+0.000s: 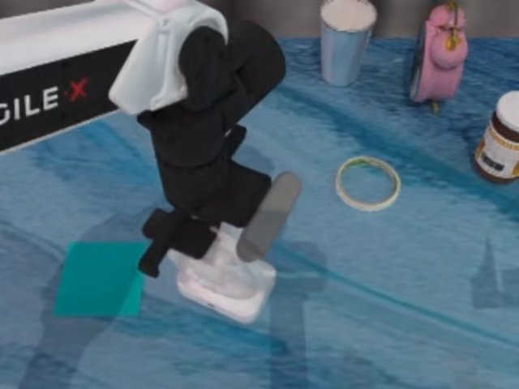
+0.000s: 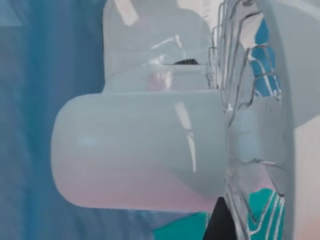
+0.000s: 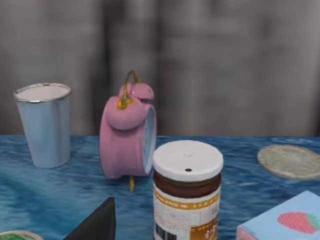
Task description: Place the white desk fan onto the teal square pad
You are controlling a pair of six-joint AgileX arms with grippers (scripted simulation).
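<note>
The white desk fan (image 1: pixel 229 285) stands upright just right of the teal square pad (image 1: pixel 97 279), its base near the pad's right edge; I cannot tell whether the base touches the table. My left gripper (image 1: pixel 217 235) comes down over it, one finger on each side, shut on the fan's upper part. In the left wrist view the motor housing (image 2: pixel 140 150) and grille (image 2: pixel 250 120) fill the picture, with one dark fingertip (image 2: pixel 220 227) and the teal pad (image 2: pixel 182 230) behind. Of my right arm, outside the top view, only one dark fingertip (image 3: pixel 97 225) shows, far off centre.
At the back stand a light blue cup (image 1: pixel 347 40) and a pink alarm clock (image 1: pixel 442 53). A brown jar (image 1: pixel 501 138) is at the right edge and a tape ring (image 1: pixel 368 183) lies mid-table. A grey disc (image 3: pixel 290 161) and a strawberry box (image 3: pixel 287 222) show in the right wrist view.
</note>
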